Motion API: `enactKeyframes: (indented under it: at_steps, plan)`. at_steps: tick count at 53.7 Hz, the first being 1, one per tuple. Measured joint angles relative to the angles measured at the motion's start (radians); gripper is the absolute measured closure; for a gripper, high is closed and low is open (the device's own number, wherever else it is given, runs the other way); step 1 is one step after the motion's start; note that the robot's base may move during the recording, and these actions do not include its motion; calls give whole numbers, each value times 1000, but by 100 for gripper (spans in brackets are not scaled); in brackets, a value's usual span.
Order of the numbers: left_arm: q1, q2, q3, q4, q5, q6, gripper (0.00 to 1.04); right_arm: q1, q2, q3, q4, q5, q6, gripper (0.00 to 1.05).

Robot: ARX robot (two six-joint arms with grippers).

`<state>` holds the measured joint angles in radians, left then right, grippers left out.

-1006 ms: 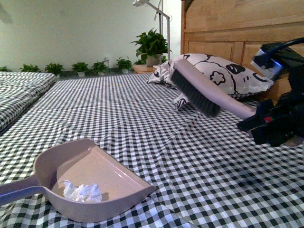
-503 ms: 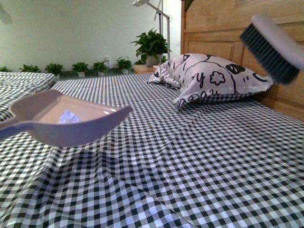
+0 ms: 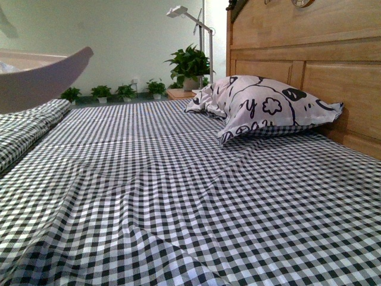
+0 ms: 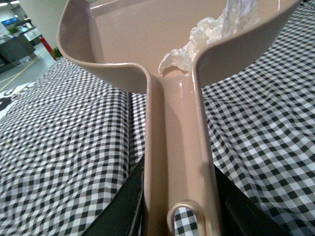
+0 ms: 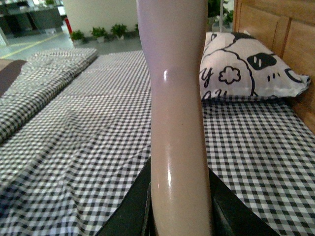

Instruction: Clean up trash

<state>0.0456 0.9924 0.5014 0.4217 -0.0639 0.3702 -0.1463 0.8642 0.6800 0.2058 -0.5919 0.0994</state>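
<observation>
The beige dustpan [image 3: 36, 80] hangs high at the far left of the front view, only its scoop showing. In the left wrist view its handle [image 4: 177, 162] runs between the dark jaws of my left gripper [image 4: 178, 216], which is shut on it. The trash [image 4: 216, 27], a crumpled white paper wad, lies in the scoop near the handle. My right gripper [image 5: 179, 211] is shut on the pale handle of the brush [image 5: 174, 108]; its bristles are out of view. Neither arm shows in the front view.
A black-and-white checked sheet [image 3: 190, 196] covers the bed. A patterned pillow [image 3: 262, 107] leans on the wooden headboard [image 3: 309, 65] at the right. Potted plants [image 3: 189, 59] and a white lamp [image 3: 190, 18] stand behind the bed; a folded checked quilt [image 3: 24, 128] is at the left.
The dustpan with the trash has risen off the bed and gone left and up. The brush has lifted up and right out of the front view.
</observation>
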Motion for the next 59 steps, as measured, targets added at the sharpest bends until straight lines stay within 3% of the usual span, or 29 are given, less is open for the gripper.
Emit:
enactKeyframes:
  at_steps: [17,38,44,59]
  plan:
    - [-175,-386,-56,-166,-217,-16,77,-35,-211,-25,-66,-40,181,85]
    - [-312,-609,-132,-321,-385,-10,77,220,-404,-42,-249,262,365,85]
    - [-348,-682,-138,-364,-482,-14,77,270,-442,-44,-307,351,375,85]
    - [-365,-718,-180,-370,-509,-71,77,254,-448,-52,-314,381,357,85]
